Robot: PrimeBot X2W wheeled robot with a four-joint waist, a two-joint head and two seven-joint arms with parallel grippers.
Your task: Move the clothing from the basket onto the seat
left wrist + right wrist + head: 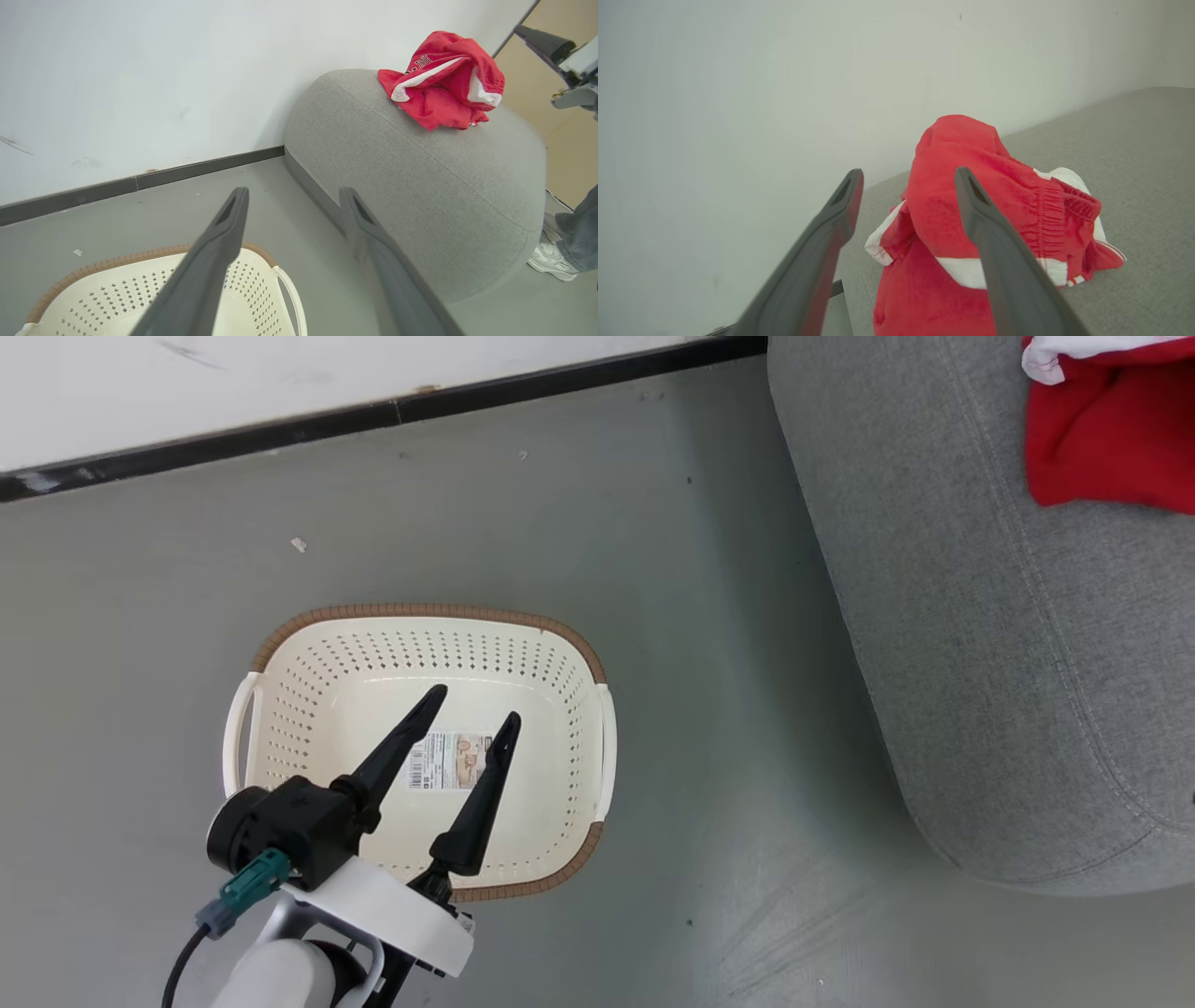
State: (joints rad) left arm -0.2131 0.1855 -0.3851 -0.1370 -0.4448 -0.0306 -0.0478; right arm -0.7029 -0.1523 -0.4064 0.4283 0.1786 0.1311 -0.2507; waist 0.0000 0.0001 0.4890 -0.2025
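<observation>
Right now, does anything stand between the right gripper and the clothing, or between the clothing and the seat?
Nothing visible does. The clothing lies bunched directly on the seat, and the right gripper points at it, open, with nothing between them.

White wall (280, 373) was scuffed in places; black skirting board (373, 415) ran along its foot; grey floor (560, 523) carried a pale fleck (298, 544).

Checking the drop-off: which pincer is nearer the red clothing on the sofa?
Right. The right pincer hangs open close to the red clothing on the grey sofa; the left pincer is open over the basket, well away.
</observation>
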